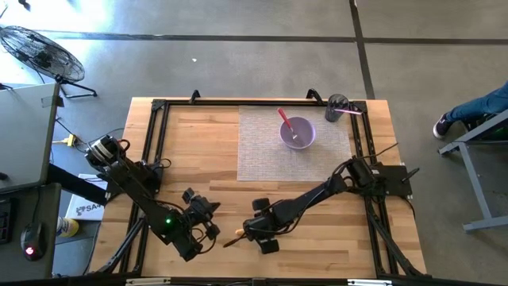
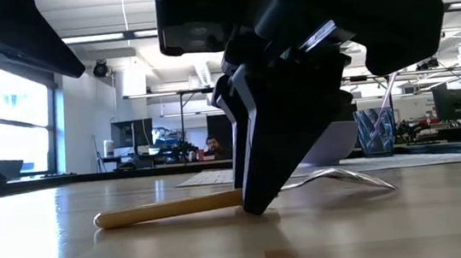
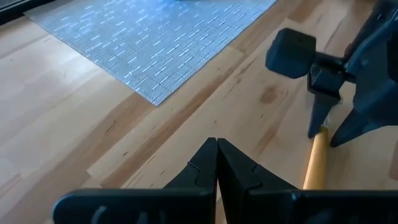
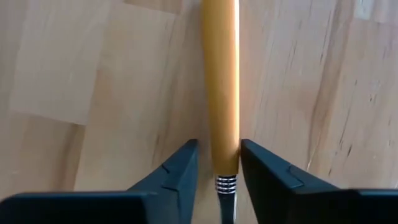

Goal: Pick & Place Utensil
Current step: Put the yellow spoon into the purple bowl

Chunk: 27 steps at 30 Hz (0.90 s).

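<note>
A utensil with a light wooden handle (image 4: 221, 74) and a metal front part (image 2: 338, 175) lies near the table's near edge (image 1: 232, 240), between the two arms. My right gripper (image 4: 219, 146) stands over it, pointing down, closing on the handle (image 1: 252, 233). Its fingertips reach the tabletop in the low view (image 2: 255, 204). My left gripper (image 3: 216, 144) is shut on nothing and waits just left of the utensil's free handle end (image 1: 208, 229). In the left wrist view the handle (image 3: 316, 158) sticks out from between the right gripper's fingers (image 3: 323, 118). My right gripper has the utensil's wooden handle between its two partly open fingers (image 4: 186, 162), at the end next to the ribbed metal collar (image 4: 226, 182). The fingers come from above, pointing down, and lie across the handle. The utensil lies on the table, its free handle end (image 2: 103, 220) on the wood.
A grey woven placemat (image 1: 262, 159) covers the far middle of the table. On it stands a purple bowl (image 1: 302, 137) with a pink utensil inside. A dark cup (image 1: 338, 107) of utensils is at the far right corner. Bare wood lies between the placemat and the grippers.
</note>
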### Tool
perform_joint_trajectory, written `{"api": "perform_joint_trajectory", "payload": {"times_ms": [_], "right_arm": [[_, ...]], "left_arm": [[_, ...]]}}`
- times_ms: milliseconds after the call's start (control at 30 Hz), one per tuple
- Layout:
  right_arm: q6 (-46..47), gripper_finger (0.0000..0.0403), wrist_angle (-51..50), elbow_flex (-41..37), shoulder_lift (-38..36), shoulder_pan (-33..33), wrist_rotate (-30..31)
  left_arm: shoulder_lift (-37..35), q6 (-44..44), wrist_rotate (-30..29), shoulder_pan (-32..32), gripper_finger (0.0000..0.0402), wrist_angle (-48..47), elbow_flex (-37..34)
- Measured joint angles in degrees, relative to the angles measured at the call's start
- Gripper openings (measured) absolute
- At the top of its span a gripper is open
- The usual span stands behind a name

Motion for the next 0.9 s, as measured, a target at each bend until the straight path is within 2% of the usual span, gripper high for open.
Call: {"api": "perform_joint_trajectory", "payload": {"times_ms": [300, 600, 767, 900], "right_arm": [[-1.44, 0.0053, 0.56, -0.13, 0.10, 0.00, 0.14], [-0.94, 0.0063, 0.75, -0.22, 0.03, 0.48, 1.82], [0.18, 0.0044, 0.85, -0.39, -1.27, 1.25, 3.72], [0.50, 0.0044, 0.98, -0.48, -2.31, 1.53, 4.92]], "left_arm": [[0.02, -0.04, -5.57, -0.92, 0.0001, 2.64, 0.00], [0.02, -0.04, -5.40, -0.85, 0.0001, 2.63, 0.00], [0.02, -0.08, -5.21, -0.87, 0.0001, 2.59, 0.00], [0.02, -0.17, -5.09, -0.87, 0.0001, 2.74, 0.00]]}}
